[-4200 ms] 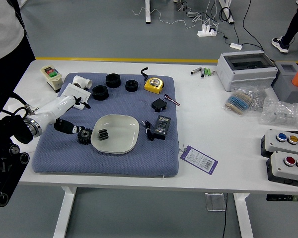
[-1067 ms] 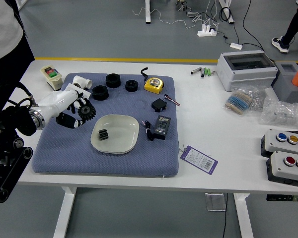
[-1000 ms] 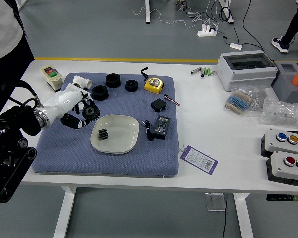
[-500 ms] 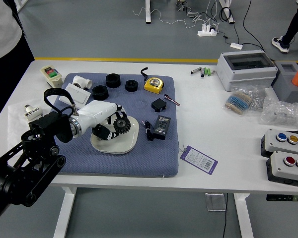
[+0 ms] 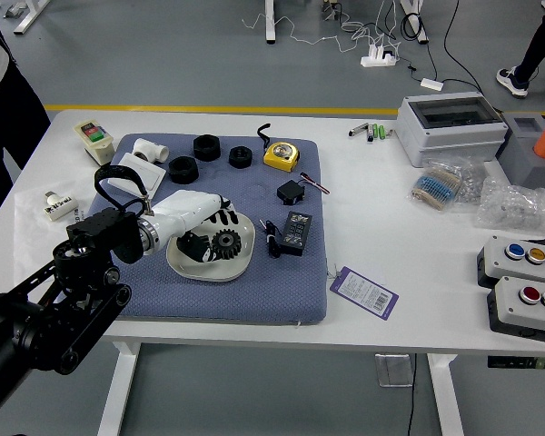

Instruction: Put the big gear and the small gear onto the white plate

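My left hand (image 5: 214, 232) reaches over the white plate (image 5: 193, 271), its fingers spread and its thumb low over the plate's left half. A black toothed gear (image 5: 226, 243) lies flat on the plate's right half, just below the fingertips and apparently free of them. The smaller dark ridged piece seen earlier on the plate's left side is hidden behind the hand. My right hand is out of view.
Black rings (image 5: 183, 170), a tape measure (image 5: 282, 155), a black adapter (image 5: 296, 233) and a coiled cable share the blue mat (image 5: 200, 304). A purple tag (image 5: 364, 292) lies right of it. A person (image 5: 14, 113) stands at the far left, hands unseen.
My left hand picked up the toothed gear from beside the plate's left rim, raised it and carried it right over the plate. The gear has come down onto the plate and the fingers have opened.
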{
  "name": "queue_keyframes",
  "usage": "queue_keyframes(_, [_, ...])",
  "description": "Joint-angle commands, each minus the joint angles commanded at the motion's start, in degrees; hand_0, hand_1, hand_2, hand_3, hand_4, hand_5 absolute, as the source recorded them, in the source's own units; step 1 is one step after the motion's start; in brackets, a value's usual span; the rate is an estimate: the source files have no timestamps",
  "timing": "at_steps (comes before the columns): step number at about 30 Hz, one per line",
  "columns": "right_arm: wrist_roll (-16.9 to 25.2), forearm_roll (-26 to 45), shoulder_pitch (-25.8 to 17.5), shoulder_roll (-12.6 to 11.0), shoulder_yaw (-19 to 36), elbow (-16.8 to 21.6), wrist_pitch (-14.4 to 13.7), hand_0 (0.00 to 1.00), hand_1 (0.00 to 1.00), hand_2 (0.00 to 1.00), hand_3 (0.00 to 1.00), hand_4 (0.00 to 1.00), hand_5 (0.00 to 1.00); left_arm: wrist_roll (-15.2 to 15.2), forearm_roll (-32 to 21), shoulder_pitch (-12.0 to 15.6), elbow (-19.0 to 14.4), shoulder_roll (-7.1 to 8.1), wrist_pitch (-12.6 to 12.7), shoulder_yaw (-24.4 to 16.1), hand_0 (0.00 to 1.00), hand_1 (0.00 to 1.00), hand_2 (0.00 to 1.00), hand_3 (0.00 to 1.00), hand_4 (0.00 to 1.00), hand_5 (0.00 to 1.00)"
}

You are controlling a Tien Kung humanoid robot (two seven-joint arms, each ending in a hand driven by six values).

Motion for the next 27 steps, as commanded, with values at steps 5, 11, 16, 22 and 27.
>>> queue_keyframes(5, [0.0, -0.2, 0.1, 0.0, 0.3, 0.0, 0.0, 0.667, 0.686, 0.737, 0.560, 0.783, 0.676, 0.2, 0.0, 0.1, 0.2, -0.09, 0.4, -0.7, 0.559, 0.710, 0.775, 0.775, 0.998, 0.204])
queue_keyframes(11, [0.0, -0.3, 0.3, 0.0, 0.5, 0.0, 0.1, 0.667, 0.686, 0.737, 0.560, 0.783, 0.675, 0.1, 0.0, 0.2, -1.1, -0.02, 1.2, -2.3, 0.577, 0.721, 0.793, 0.783, 0.998, 0.217])
queue_keyframes(16, [-0.1, -0.3, 0.3, 0.0, 0.5, 0.0, 0.1, 0.667, 0.686, 0.737, 0.560, 0.783, 0.675, -0.4, 0.0, 1.5, -3.3, -0.12, 4.2, -6.4, 0.577, 0.721, 0.793, 0.783, 0.998, 0.217])
queue_keyframes(22, [-0.1, -0.4, 0.2, 0.0, 0.5, -0.1, 0.2, 0.669, 0.686, 0.737, 0.560, 0.784, 0.675, -2.3, 0.0, 6.7, -5.9, -0.96, 8.3, -16.1, 0.657, 0.739, 0.810, 0.788, 0.998, 0.207])
queue_keyframes(27, [-0.1, -0.4, 0.2, 0.1, 0.5, -0.1, 0.2, 0.669, 0.686, 0.736, 0.559, 0.784, 0.675, -4.6, -2.4, 11.8, -7.5, -2.07, 9.3, -24.1, 0.641, 0.736, 0.809, 0.764, 0.937, 0.182])
